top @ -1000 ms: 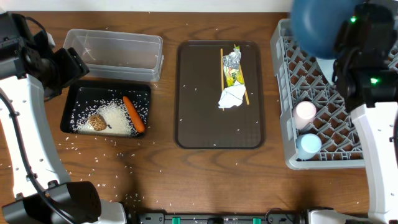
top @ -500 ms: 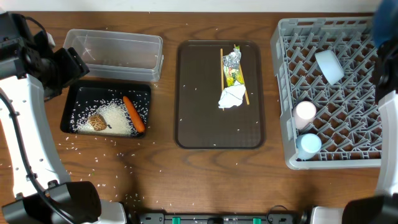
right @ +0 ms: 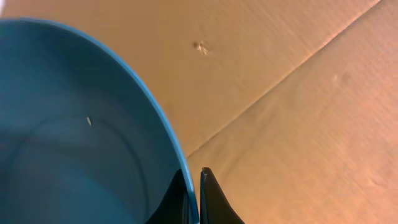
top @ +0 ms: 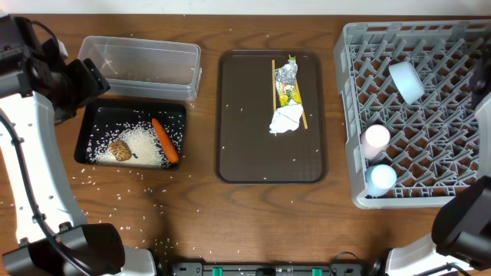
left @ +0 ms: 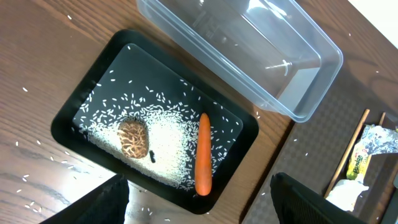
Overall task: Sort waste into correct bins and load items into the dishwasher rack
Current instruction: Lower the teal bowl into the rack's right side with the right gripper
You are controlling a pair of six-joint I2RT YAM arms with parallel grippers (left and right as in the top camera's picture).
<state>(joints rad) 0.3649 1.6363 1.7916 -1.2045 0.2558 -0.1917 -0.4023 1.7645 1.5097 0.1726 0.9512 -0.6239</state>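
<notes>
In the right wrist view my right gripper (right: 194,186) is shut on the rim of the large blue bowl (right: 74,137); neither shows overhead. My left gripper (left: 199,208) hangs open above the black tray (top: 86,123), which holds rice (top: 144,138), the carrot (top: 165,140) and the brown lump (top: 119,151). The clear tub (top: 142,65) behind it looks empty. In the grey rack (top: 347,115) are a small light-blue bowl (top: 405,80), a pink cup (top: 377,138) and a light-blue cup (top: 381,179). Chopsticks (top: 274,84), foil wrapper (top: 287,80) and tissue (top: 286,120) lie on the brown tray (top: 245,153).
Loose rice grains (top: 115,192) are scattered over the wooden table around the black tray. Behind the held bowl the right wrist view shows only brown cardboard (right: 298,93). A stretch of the right arm (top: 483,115) crosses the rack's right edge.
The right arm has carried the blue bowl off the rack and out of the overhead view to the right, uncovering the small light-blue bowl. The left arm has not moved.
</notes>
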